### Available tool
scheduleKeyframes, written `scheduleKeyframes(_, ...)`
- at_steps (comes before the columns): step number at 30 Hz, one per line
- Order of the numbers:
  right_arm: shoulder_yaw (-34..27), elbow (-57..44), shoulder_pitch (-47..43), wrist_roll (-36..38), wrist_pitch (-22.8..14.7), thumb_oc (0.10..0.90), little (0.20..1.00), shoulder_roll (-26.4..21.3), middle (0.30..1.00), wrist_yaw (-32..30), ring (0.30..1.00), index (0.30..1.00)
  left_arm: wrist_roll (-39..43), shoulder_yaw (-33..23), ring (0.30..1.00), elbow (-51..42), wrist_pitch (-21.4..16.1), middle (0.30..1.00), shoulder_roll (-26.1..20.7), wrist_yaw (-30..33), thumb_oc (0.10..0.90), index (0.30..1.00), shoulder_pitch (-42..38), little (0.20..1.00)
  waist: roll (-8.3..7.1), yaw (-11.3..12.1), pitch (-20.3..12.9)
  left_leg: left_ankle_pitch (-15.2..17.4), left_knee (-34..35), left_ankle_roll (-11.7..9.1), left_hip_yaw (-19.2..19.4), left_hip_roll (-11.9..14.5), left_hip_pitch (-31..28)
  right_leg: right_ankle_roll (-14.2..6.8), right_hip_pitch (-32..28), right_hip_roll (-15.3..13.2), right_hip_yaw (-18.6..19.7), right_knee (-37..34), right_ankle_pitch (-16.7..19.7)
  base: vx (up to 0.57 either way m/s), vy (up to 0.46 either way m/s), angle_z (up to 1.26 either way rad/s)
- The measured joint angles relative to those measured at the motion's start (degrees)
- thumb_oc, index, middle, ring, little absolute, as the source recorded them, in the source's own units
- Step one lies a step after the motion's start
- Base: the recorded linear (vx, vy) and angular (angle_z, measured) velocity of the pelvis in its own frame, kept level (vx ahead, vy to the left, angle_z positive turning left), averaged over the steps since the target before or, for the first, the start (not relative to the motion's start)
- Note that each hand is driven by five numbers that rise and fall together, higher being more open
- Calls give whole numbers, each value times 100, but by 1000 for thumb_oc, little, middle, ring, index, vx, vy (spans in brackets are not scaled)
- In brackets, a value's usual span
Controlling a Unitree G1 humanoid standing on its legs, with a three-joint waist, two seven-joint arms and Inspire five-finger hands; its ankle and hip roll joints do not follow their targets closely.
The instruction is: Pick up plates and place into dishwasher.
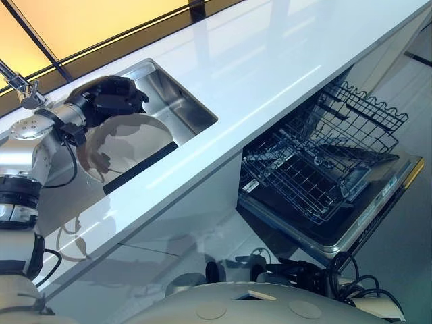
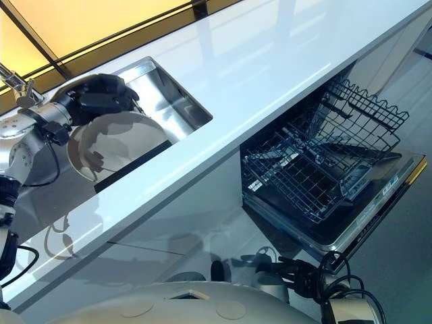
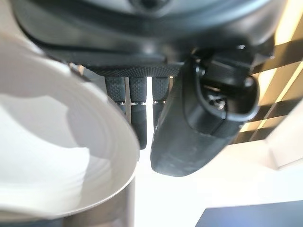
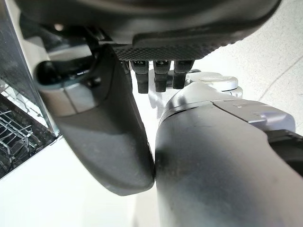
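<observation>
Plate (image 3: 52,156) apparently pinched by fingers (image 3: 137,106).

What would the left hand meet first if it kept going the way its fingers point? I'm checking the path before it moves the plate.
Most likely the sink. The left hand, shut on the plate, points its fingers down over the basin. Depth is unclear, so which part of the sink I can't say.

1. Left hand (image 2: 101,98) over the steel sink (image 2: 179,101), fingers curled on the upper rim of a white plate (image 2: 118,145).
2. Plate tilted, resting at the sink's near edge, beside the white counter (image 2: 270,61).
3. Dishwasher (image 2: 351,223) door down below the counter, wire rack (image 2: 317,158) pulled out.
</observation>
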State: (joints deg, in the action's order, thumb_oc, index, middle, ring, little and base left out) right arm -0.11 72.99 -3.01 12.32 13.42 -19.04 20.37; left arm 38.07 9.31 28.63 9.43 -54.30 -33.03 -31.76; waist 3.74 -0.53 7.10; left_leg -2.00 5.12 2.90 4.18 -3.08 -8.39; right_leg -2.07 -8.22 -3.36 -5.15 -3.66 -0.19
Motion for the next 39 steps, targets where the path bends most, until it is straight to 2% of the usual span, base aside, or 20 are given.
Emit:
scheduleKeyframes(6, 40, 3, 5, 0, -43, 800, 900, -1, 900, -4, 900, 900, -42, 0, 300, 0, 80, 300, 40, -175, 100, 300, 32, 200, -11, 10, -4, 2, 0, 3, -3, -5, 2, -4, -16, -4, -4, -30, 4, 0, 0, 0)
scheduleKeyframes(7, 41, 2, 5, 0, -48, 800, 900, -1, 900, -4, 900, 900, -84, 0, 349, 0, 84, 349, 52, -182, 158, 349, 33, 258, -12, 9, -5, 2, 0, 3, -3, -4, 1, -4, -17, -4, -5, -30, 4, 0, 0, 0)
scheduleKeyframes(8, 42, 3, 5, 0, -48, 800, 900, -1, 900, -4, 900, 900, -96, 0, 364, 0, 114, 364, 57, -197, 174, 364, 33, 274, -12, 9, -5, 2, 1, 3, -3, -3, 1, -4, -18, -3, -6, -32, 4, 0, 0, 0)
scheduleKeyframes(12, 42, 2, 14, 2, -60, 800, 900, -1, 900, -4, 900, 900, -99, 0, 411, 0, 169, 411, 90, -237, 229, 411, 43, 329, -15, 1, -7, 2, 13, 2, -3, -2, -4, -4, -22, -3, -7, -33, 4, 0, 0, 0)
scheduleKeyframes(14, 43, 2, 14, 3, -61, 800, 900, 0, 900, -4, 900, 900, -102, 0, 408, 0, 168, 408, 92, -238, 226, 408, 52, 326, -22, -3, -10, 2, 11, 2, -3, -2, -4, -4, -23, -3, -7, -33, 5, 0, 0, 0)
scheduleKeyframes(20, 48, 3, 29, 3, -62, 800, 900, 0, 900, -4, 900, 900, -102, -1, 505, 0, 168, 505, 93, -211, 339, 505, 72, 439, -60, -3, -32, 2, 2, 2, -3, -2, -3, -4, -26, -4, -8, -40, 5, 0, 0, 0)
scheduleKeyframes(23, 52, 3, 32, 3, -64, 800, 900, -1, 900, -5, 900, 900, -102, -1, 528, 0, 168, 528, 94, -203, 366, 528, 72, 466, -71, -6, -39, 2, 4, 2, -3, -1, -4, -4, -28, -4, -9, -44, 5, 0, 0, 0)
scheduleKeyframes(25, 52, 3, 32, 3, -68, 800, 900, -1, 900, -5, 900, 900, -102, -1, 672, 4, 169, 672, 94, -191, 534, 672, 74, 634, -71, -9, -39, 2, 3, 2, -4, -1, -4, -4, -29, -4, -9, -45, 5, 0, 0, 0)
scheduleKeyframes(26, 53, 3, 33, 3, -71, 800, 900, -1, 900, -5, 900, 900, -102, -1, 829, 4, 169, 829, 94, -158, 718, 829, 76, 818, -71, -9, -39, 1, 2, 2, -4, 0, -5, -4, -31, -4, -9, -46, 5, 0, 0, 0)
scheduleKeyframes(27, 57, 2, 33, 3, -72, 800, 900, -1, 900, -5, 900, 900, -102, -1, 846, 4, 170, 846, 94, -97, 737, 846, 79, 837, -71, -9, -39, 1, 2, 2, -5, 0, -5, -4, -31, -4, -10, -46, 5, 0, 0, 0)
scheduleKeyframes(28, 59, 2, 33, 3, -73, 800, 900, -1, 900, -5, 900, 900, -102, -1, 900, 8, 171, 900, 94, -26, 800, 900, 83, 900, -71, -8, -39, 1, 2, 2, -5, 0, -5, -3, -33, -4, -11, -48, 5, 0, 0, 0)
scheduleKeyframes(39, 99, 0, 34, 2, -55, 800, 900, -1, 900, -2, 900, 900, 205, -288, 900, 157, 578, 900, 163, 699, 800, 900, 215, 900, -71, -9, -41, 7, 2, -6, -25, 6, -58, 0, -139, -6, -32, -148, 26, 0, -32, 1)
